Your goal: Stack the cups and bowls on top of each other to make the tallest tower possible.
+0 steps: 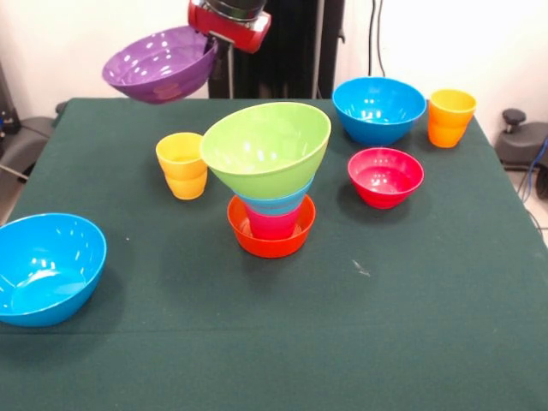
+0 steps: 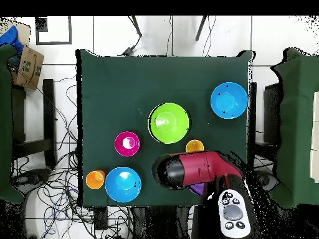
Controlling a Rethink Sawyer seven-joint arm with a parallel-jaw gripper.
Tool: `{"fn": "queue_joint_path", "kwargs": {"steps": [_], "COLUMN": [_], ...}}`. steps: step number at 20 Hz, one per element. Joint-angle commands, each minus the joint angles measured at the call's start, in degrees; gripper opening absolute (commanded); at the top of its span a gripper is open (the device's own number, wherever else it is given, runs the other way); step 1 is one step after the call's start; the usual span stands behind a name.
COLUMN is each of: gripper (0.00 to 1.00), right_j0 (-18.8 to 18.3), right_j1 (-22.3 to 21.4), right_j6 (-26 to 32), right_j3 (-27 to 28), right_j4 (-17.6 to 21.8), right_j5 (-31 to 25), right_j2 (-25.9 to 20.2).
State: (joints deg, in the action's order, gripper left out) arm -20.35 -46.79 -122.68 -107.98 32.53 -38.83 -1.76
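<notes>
With your tool (image 1: 214, 47) clamped on the rim of the glossy purple plastic bowl (image 1: 160, 63) at upper left, watch the centre tower (image 1: 271, 184): its tilted lime green bowl (image 1: 266, 147) could topple when loaded.

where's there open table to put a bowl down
Free: the near strip of the green table, in front of the tower and right of the near blue bowl. Crowded: around the red bowl, far blue bowl, orange cup.

pincer (image 1: 214, 53) tips hidden behind purple bowl (image 1: 160, 64), arm (image 1: 229, 17) cut off at top, purple bowl mostly under arm overhead
</notes>
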Motion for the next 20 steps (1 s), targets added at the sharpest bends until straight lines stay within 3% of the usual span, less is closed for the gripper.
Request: {"fn": "queue_joint_path", "kwargs": {"steps": [1,14,20], "gripper": [0.0,0.0,0.0], "right_j0": [-0.15,-1.47,-1.47], "right_j1": [-1.28,-1.08,-0.32], "right_j6": [7.56,11.55,11.19], "right_j3": [6.48,16.55,19.22], "right_j4": [-5.09,-8.44,-7.82], "right_j5": [-7.44,-20.96,-23.65], "right_j2": [-9.12,-13.03,-13.69]}}
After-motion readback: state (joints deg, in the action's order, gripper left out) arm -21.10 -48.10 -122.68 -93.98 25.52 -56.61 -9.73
